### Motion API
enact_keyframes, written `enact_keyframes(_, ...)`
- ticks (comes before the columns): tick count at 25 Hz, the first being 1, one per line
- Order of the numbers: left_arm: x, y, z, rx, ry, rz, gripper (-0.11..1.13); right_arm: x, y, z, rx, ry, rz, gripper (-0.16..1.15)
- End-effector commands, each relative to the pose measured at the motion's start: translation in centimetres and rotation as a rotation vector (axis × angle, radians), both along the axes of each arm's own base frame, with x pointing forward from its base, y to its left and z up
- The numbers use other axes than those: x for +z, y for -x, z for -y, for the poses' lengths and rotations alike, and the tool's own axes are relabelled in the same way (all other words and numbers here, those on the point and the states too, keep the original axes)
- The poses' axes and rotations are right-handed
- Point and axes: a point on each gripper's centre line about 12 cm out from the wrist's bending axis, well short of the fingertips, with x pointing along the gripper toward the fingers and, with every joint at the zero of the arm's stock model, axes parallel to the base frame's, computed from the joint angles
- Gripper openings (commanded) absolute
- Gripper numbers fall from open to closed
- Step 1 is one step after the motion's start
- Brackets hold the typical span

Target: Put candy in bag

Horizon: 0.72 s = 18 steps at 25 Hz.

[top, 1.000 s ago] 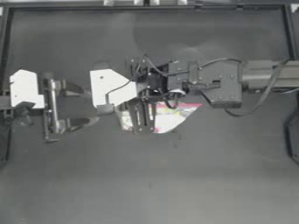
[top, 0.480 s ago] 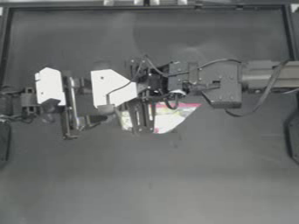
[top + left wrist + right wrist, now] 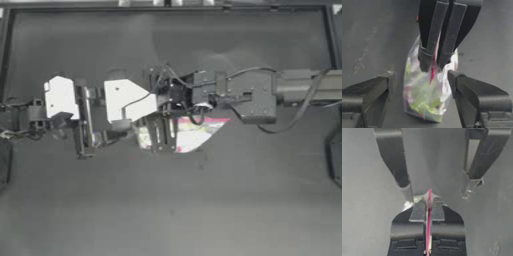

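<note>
Two grippers at frame centre: our right gripper (image 3: 162, 134) is clamped on the bag (image 3: 190, 134), our left gripper (image 3: 87, 145) gapes empty beside it

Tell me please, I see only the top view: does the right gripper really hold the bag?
Observer: Yes. In the right wrist view the right gripper is shut on the pink seal strip of the bag.
Operator: And the left gripper, has it closed on the bag too?
Observer: No. The left wrist view shows the left gripper open, with one jaw at each side of the bag.
</note>
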Motion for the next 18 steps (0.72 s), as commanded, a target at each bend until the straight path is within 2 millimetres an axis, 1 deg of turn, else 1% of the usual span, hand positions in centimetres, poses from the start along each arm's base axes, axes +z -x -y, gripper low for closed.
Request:
enact_keyframes(1, 0.86, -0.46, -0.15, 0.001, -0.009, 0.031, 0.95, 2.78, 0.35, -0.07, 0.0, 0.005, 0.069, 0.06)
enact_keyframes(5, 0.59, -0.75, -0.22, 0.001, -0.006, 0.022, 0.89, 2.79, 0.34, -0.13, 0.002, 0.007, 0.069, 0.06)
enact_keyframes(11, 0.6, -0.89, -0.25, 0.0, -0.008, 0.022, 0.74, 2.67, 0.38, -0.15, 0.0, 0.004, 0.066, 0.05)
enact_keyframes(18, 0.86, -1.09, -0.2, -0.007, -0.015, 0.028, 0.73, 2.56, 0.43, -0.14, 0.002, 0.006, 0.063, 0.05)
